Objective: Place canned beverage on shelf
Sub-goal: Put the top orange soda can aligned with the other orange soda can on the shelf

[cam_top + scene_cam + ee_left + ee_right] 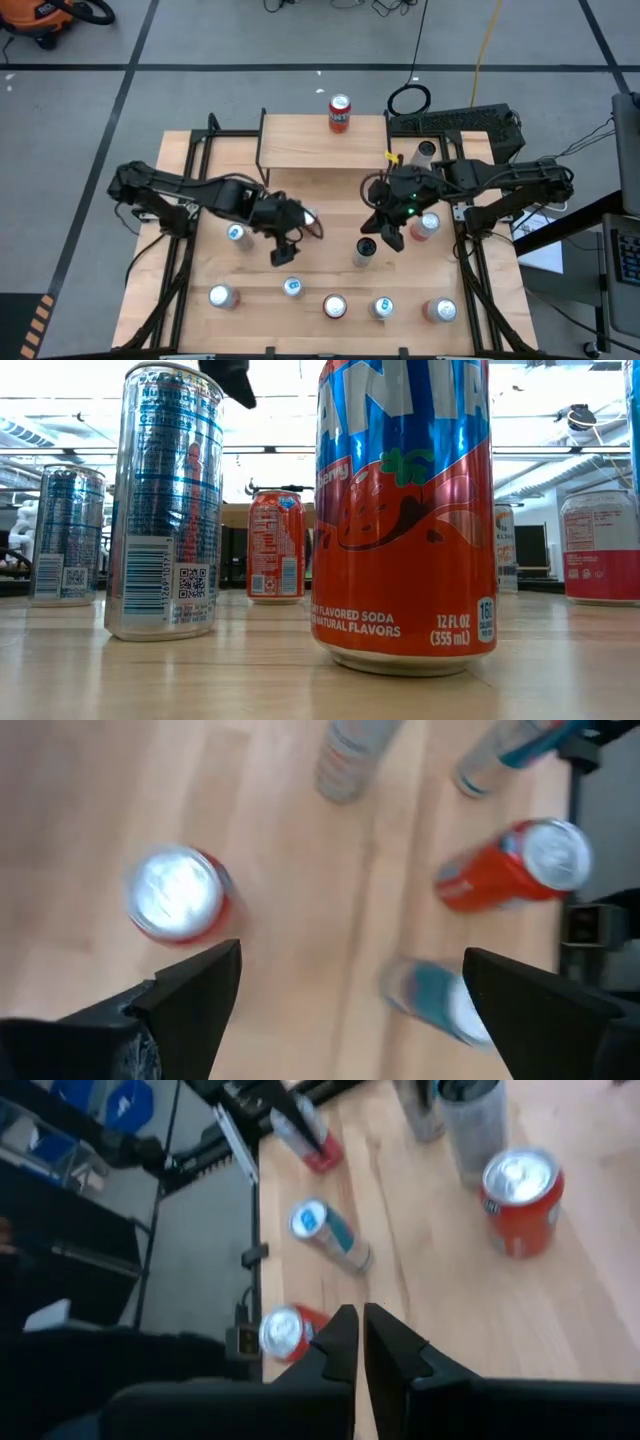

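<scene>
- The worktop (330,200), light wood, carries many upright cans, most in a row along its near edge.
- The shelf (300,140) stands at the far middle of the worktop; one red can (340,113) already stands on its far edge, slightly right of the middle.
- The left arm reaches in from the left. The left gripper (285,250) hangs over the near-middle of the worktop, its fingers (205,985) spread wide and holding nothing.
- The right gripper (392,235) hangs right of centre, its fingers (340,1340) pressed together, empty.
- A dark-topped can (365,251) stands just beside the right gripper, with a red-and-white can (428,224) to its right.
- A blue can (292,287) stands just near of the left gripper, a likely next pick, though which can is meant I cannot tell.
- Risk: the cans stand close together, so a spread finger coming down could clip a neighbour and topple it.
- Risk: a tall slim can gripped off-centre could tilt and tip when set on the shelf.
</scene>
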`<state>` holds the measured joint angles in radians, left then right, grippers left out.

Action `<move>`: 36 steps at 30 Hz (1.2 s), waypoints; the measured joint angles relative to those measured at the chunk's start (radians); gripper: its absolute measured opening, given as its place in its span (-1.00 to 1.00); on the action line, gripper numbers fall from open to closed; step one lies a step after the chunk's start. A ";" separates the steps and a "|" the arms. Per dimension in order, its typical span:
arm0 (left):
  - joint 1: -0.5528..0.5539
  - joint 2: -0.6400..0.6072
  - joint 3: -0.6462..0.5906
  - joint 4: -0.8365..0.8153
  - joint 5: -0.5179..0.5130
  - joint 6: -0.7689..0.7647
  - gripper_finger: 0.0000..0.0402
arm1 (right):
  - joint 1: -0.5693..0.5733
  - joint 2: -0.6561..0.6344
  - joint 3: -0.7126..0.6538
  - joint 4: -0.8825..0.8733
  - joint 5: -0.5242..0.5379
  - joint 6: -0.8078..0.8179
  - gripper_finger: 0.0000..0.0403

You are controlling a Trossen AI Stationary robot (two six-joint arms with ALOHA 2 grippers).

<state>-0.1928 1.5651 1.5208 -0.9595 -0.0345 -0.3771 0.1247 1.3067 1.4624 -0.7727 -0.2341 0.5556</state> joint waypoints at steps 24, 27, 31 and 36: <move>0.185 0.184 0.000 0.038 0.025 0.300 0.97 | 0.015 -0.005 0.000 -0.002 0.219 0.112 -1.00; 0.185 0.197 0.000 0.036 0.011 0.280 0.97 | 0.015 -0.005 0.000 -0.002 0.239 0.119 -1.00; 0.185 0.198 0.000 0.035 0.008 0.279 0.97 | 0.015 -0.005 0.000 -0.002 0.238 0.138 -1.00; 0.185 0.221 0.000 0.035 0.009 0.279 0.97 | 0.015 -0.005 0.000 -0.002 0.238 0.140 -1.00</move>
<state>-0.0078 1.7866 1.5211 -0.9245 -0.0257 -0.0984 0.1394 1.3018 1.4624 -0.7746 0.0043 0.6956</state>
